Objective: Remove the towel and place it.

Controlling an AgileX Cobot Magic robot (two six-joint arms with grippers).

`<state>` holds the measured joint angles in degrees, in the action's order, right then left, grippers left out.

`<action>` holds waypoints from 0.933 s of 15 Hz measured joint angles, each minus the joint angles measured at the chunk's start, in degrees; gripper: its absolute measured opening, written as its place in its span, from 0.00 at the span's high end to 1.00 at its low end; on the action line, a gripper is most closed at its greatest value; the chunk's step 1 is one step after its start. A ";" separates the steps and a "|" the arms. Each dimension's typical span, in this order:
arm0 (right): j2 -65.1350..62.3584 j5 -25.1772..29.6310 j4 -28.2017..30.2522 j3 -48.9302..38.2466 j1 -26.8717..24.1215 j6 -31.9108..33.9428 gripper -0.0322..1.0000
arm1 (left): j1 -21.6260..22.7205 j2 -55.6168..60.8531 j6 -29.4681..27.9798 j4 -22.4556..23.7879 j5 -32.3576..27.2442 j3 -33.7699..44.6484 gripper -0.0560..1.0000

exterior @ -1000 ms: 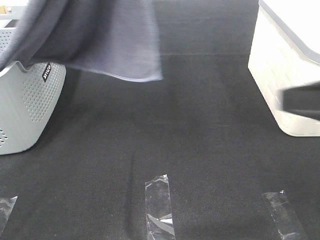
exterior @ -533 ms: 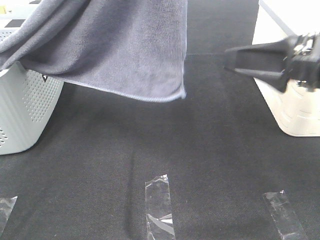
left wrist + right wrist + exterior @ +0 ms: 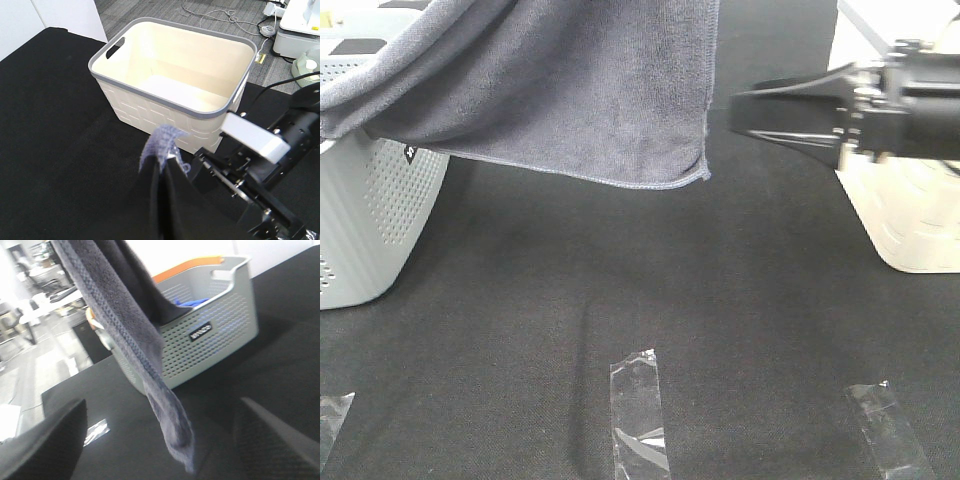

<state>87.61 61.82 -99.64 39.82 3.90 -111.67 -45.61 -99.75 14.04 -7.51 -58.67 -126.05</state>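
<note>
The towel (image 3: 570, 90) has swung across! In the high view its free hemmed corner has drifted from 12 o'clock toward 1 over the last second. It hangs in the air, clear of the table (image 3: 620, 300), with its far end trailing over the grey perforated basket (image 3: 370, 220) at 9 o'clock.

The right gripper (image 3: 735, 112) has shot in from the edge at 3 o'clock. It now sits at 2 o'clock, just beside that corner, jaws spread wide with nothing in them. The left gripper (image 3: 164, 175) is pinched tight on a bunched fold of the towel and carries the weight.

My read is that the towel is nearly out, and a second grip on the dangling corner would let the two arms spread it for placing.

A cream basket (image 3: 900, 220) with a grey rim stands at 3 o'clock, right under the right arm. Tape strips (image 3: 640, 410) lie at 6 o'clock. A bright blue cloth (image 3: 192, 302) stays in the grey basket, and the trailing end could snag on that basket's rim.
</note>
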 joint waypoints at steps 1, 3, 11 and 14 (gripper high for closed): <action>2.12 -0.06 0.00 1.43 2.06 -0.11 0.24 | 0.00 0.00 0.00 0.00 0.00 0.00 0.95; 4.93 -3.15 0.00 3.78 5.90 -0.06 0.24 | 0.00 0.00 0.00 0.00 0.00 0.00 0.95; 7.39 -4.35 0.00 4.47 6.82 0.00 0.34 | 0.00 -0.63 0.00 0.29 4.07 0.00 0.95; 7.39 -4.30 0.00 4.47 6.82 0.00 0.49 | 0.00 -2.06 0.00 2.46 4.58 0.00 0.95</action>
<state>95.00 57.52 -99.64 44.29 10.71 -111.67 -45.61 -101.81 14.04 -5.04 -54.09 -126.05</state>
